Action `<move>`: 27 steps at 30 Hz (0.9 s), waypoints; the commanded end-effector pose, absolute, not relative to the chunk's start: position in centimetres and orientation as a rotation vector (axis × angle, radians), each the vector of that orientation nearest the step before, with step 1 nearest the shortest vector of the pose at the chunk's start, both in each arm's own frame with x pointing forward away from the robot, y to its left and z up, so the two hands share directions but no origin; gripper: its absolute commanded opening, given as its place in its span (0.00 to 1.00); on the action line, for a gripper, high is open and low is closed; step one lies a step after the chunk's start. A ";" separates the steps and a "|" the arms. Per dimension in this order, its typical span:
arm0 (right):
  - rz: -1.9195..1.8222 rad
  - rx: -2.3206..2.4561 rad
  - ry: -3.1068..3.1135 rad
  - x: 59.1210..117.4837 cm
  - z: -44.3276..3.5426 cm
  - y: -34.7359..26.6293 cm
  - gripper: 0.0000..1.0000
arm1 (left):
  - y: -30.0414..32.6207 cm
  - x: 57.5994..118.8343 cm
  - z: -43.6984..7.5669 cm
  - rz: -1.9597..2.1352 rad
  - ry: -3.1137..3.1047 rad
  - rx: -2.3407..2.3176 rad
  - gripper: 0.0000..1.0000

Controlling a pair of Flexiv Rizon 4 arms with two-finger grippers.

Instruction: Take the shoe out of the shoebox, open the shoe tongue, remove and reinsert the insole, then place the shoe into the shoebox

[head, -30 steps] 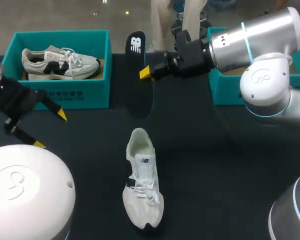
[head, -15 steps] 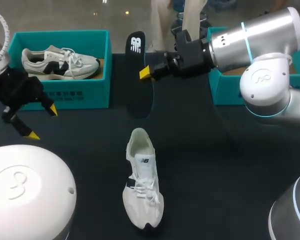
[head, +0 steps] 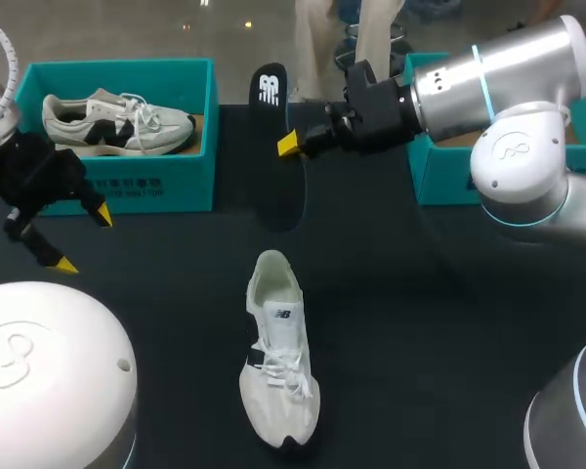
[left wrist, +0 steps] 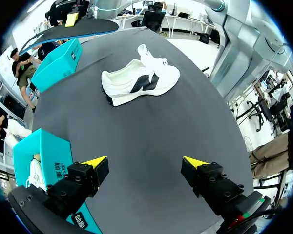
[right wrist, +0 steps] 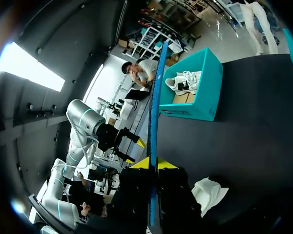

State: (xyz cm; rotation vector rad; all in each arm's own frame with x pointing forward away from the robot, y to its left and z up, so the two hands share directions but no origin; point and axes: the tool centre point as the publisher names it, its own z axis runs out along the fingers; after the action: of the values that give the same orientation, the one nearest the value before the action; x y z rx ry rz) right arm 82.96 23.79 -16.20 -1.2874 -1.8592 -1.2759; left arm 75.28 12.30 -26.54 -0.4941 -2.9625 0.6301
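Observation:
A white shoe point(head: 278, 352) lies on the black table, toe toward the near edge; it also shows ahead of the left gripper point(left wrist: 139, 80) and beside the right one point(right wrist: 210, 192). My right gripper point(head: 291, 142) is shut on a black insole point(head: 267, 90), which it holds upright above the table's far middle. The right wrist view shows the insole point(right wrist: 155, 112) edge-on, pinched between the yellow tips point(right wrist: 153, 163). My left gripper point(head: 83, 240) hangs open and empty at the left, in front of the left teal shoebox point(head: 117, 66), well away from the shoe point(left wrist: 146, 163).
The left teal box holds a grey and black shoe point(head: 117, 122). A second teal box point(head: 439, 186) stands at the far right, partly hidden behind my right arm. Bare black table surrounds the white shoe.
My left gripper has moved left and farther back, toward the left box. The right gripper with the insole has shifted slightly to the right. The white shoe has not moved.

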 end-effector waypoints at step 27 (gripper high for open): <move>-1.281 -1.336 -1.801 81.4 -24.7 25.5 0.00 | 12.3 75.2 -26.5 0.627 -2.964 -0.495 1.00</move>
State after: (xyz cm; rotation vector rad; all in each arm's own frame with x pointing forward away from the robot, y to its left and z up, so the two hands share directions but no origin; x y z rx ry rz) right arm 81.24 25.18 -24.78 -1.3246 -1.7931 -1.2929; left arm 75.25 12.29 -26.55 -0.4950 -2.9630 0.6295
